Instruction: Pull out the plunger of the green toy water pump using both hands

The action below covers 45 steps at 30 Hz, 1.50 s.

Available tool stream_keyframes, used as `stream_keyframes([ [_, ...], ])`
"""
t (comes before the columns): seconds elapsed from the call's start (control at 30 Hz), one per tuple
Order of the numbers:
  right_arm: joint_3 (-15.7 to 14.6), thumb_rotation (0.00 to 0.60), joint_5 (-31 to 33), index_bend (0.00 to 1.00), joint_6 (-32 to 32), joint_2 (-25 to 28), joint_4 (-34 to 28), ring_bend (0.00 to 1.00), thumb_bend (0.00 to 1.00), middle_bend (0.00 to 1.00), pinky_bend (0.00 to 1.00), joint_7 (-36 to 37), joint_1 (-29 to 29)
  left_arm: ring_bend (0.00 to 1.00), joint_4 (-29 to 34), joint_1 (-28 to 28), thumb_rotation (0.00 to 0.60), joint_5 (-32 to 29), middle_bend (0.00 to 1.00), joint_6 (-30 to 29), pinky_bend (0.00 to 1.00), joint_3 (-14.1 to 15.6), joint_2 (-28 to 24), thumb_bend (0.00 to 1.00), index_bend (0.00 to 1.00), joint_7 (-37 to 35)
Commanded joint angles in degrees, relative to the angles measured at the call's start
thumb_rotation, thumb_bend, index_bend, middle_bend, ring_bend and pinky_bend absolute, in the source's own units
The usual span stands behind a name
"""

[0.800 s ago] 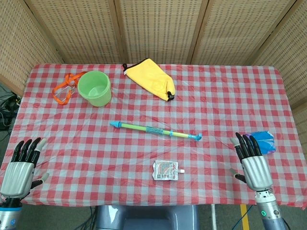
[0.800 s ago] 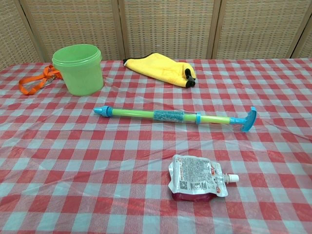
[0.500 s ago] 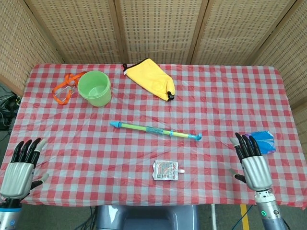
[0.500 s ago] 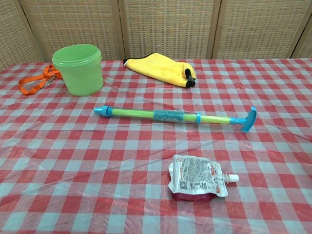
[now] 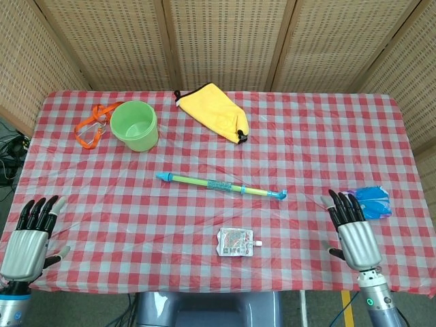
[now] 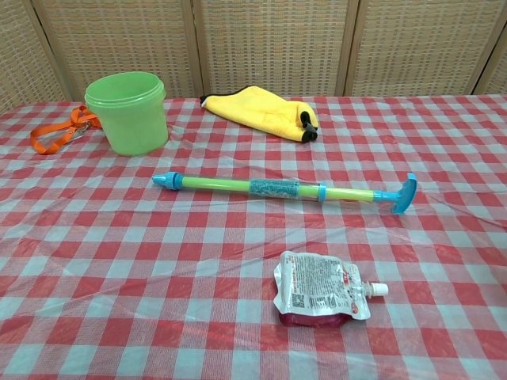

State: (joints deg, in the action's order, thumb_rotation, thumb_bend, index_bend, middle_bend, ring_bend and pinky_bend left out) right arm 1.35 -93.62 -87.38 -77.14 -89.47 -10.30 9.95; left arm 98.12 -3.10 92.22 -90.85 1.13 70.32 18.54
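The green toy water pump (image 5: 219,185) (image 6: 277,190) lies flat mid-table, blue nozzle to the left and blue T-handle (image 5: 280,195) (image 6: 404,194) on the plunger end to the right. My left hand (image 5: 28,238) hovers open at the table's near left corner, fingers spread and pointing away, far from the pump. My right hand (image 5: 353,230) hovers open near the front right, fingers extended, well right of the handle. Neither hand touches anything. The chest view shows no hands.
A green bucket (image 5: 135,125) and orange strap (image 5: 92,127) sit at the back left, a yellow pouch (image 5: 214,112) behind the pump. A drink pouch (image 5: 236,242) lies in front of it. A blue object (image 5: 373,200) lies just beyond my right hand.
My right hand has shifted slightly left and forward. The left hand and the pump have not moved.
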Motion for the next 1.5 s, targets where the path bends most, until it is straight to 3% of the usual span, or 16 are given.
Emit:
stream_keyframes([
  [0.03, 0.81, 0.600, 0.46, 0.04, 1.25, -0.92, -0.37, 0.00, 0.14, 0.00, 0.00, -1.05, 0.92, 0.00, 0.08, 0.06, 0.600, 0.16, 0.00, -0.02, 0.00, -0.05, -0.05, 0.06, 0.00, -0.01],
  [0.13, 2.34, 0.600, 0.36, 0.13, 1.35, -2.12, -0.88, 0.03, 0.14, 0.08, 0.04, -2.31, 1.99, 0.00, 0.12, 0.04, 0.600, 0.23, 0.00, 0.09, 0.00, -0.19, 0.03, 0.06, 0.00, 0.04],
  [0.37, 6.92, 0.600, 0.87, 0.26, 3.49, -4.51, -4.12, 0.45, 0.15, 0.50, 0.35, -8.33, 6.03, 0.00, -0.24, -0.18, 0.600, -1.11, 0.00, 0.66, 0.00, -1.19, 0.23, 0.06, 0.00, -0.24],
  [0.47, 9.53, 0.600, 4.22, 0.30, 7.28, -5.60, -6.52, 0.61, 0.15, 0.65, 0.48, -13.80, 8.72, 0.00, -0.49, -0.32, 0.600, -1.90, 0.00, 0.99, 0.00, -1.72, 0.25, 0.06, 0.00, -0.62],
  [0.7, 12.68, 0.600, 11.78, 0.37, 13.97, -8.57, -7.89, 0.82, 0.21, 0.88, 0.62, -21.62, 13.17, 0.00, -0.95, -0.64, 0.600, -3.23, 0.00, 1.76, 0.00, -2.47, 0.29, 0.06, 0.00, -0.99],
  [0.93, 14.64, 0.600, 20.58, 0.42, 18.57, -12.55, -5.62, 0.90, 0.25, 0.96, 0.66, -26.98, 16.90, 0.00, -1.27, -1.06, 0.600, -4.36, 0.00, 2.63, 0.00, -3.12, 0.33, 0.06, 0.00, -1.44],
  [1.5, 16.71, 0.600, 31.30, 0.47, 22.12, -19.94, 1.06, 0.92, 0.29, 0.99, 0.66, -33.18, 24.71, 0.00, -1.71, -2.27, 0.600, -6.48, 0.00, 4.99, 0.00, -3.87, 0.71, 0.07, 0.00, -1.18],
])
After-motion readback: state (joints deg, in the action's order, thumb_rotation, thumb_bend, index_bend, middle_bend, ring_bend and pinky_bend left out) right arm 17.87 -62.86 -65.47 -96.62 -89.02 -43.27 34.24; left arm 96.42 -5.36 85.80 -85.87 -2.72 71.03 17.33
